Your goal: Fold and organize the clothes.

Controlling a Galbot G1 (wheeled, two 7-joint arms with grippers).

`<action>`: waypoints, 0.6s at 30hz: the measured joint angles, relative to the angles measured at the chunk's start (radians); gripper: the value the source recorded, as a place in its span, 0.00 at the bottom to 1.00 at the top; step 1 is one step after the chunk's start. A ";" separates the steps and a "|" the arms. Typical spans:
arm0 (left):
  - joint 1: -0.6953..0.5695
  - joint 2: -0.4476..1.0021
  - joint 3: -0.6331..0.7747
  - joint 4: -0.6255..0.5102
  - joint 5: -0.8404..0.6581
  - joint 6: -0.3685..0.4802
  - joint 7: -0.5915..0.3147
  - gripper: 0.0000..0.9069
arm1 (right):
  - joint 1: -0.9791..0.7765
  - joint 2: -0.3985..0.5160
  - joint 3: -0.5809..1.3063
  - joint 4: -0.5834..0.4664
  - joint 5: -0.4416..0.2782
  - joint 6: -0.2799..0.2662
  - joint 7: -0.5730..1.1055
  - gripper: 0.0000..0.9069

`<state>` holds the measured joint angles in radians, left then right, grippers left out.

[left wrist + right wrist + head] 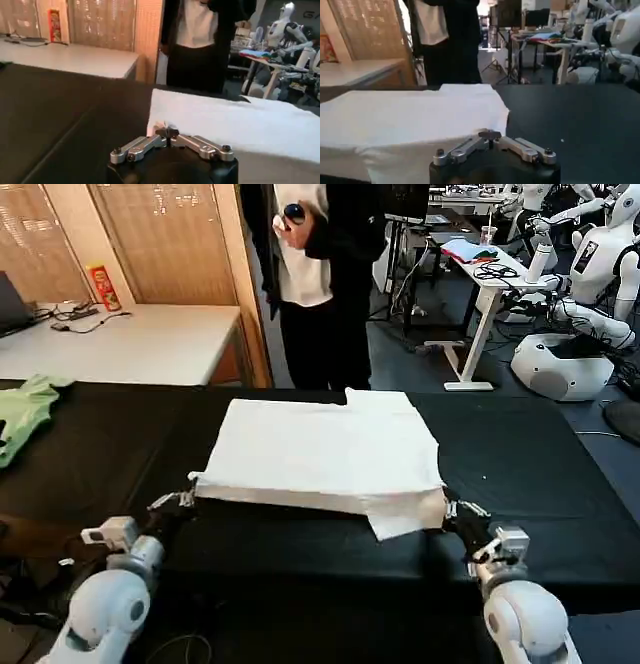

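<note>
The black surface (540, 464) is stretching wide, and the white T-shirt (320, 449) is lying folded across its middle, the near edge lifted slightly. A light green garment (25, 409) is sitting well apart at the far left edge. The left end effector (183, 500) is pinching the T-shirt's near left corner, fingers closed on the cloth. The right end effector (452, 512) is clamping the near right corner likewise.
</note>
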<state>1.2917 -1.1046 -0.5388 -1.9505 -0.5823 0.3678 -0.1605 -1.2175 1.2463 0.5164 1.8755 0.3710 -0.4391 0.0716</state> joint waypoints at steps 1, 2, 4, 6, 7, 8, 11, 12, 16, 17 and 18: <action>-0.014 -0.002 0.009 0.012 0.012 -0.003 0.000 0.00 | 0.013 0.000 -0.004 -0.017 -0.002 0.005 -0.002 0.00; -0.029 -0.003 0.018 0.025 0.022 -0.008 0.000 0.00 | 0.027 0.000 -0.008 -0.035 -0.005 0.011 -0.004 0.00; -0.059 -0.005 0.036 0.054 0.034 -0.013 0.000 0.00 | 0.053 0.000 -0.016 -0.071 -0.008 0.022 -0.011 0.00; -0.086 -0.008 0.051 0.085 0.042 -0.018 0.000 0.00 | 0.078 0.000 -0.024 -0.106 -0.007 0.032 -0.020 0.00; -0.099 -0.009 0.059 0.099 0.045 -0.019 0.000 0.00 | 0.090 0.001 -0.027 -0.122 -0.007 0.037 -0.024 0.00; -0.110 -0.011 0.066 0.111 0.048 -0.020 0.000 0.00 | 0.101 0.002 -0.030 -0.135 -0.007 0.041 -0.028 0.00; -0.140 -0.012 0.085 0.148 0.062 -0.022 0.000 0.00 | 0.130 0.007 -0.036 -0.171 -0.006 0.054 -0.038 0.00; -0.150 -0.014 0.091 0.160 0.067 -0.023 -0.001 0.00 | 0.140 0.008 -0.039 -0.183 -0.006 0.060 -0.041 0.00; -0.186 -0.021 0.105 0.200 0.071 -0.024 -0.010 0.00 | 0.169 0.005 -0.045 -0.215 0.003 0.077 -0.048 0.00; -0.193 -0.021 0.107 0.206 0.071 -0.024 -0.011 0.00 | 0.173 0.003 -0.044 -0.218 0.007 0.078 -0.051 0.00; -0.200 -0.022 0.109 0.213 0.071 -0.024 -0.012 0.00 | 0.174 0.001 -0.044 -0.218 0.010 0.076 -0.052 0.00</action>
<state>1.0914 -1.1263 -0.4294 -1.7374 -0.5115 0.3440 -0.1729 -1.0439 1.2470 0.4723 1.6571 0.3809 -0.3627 0.0199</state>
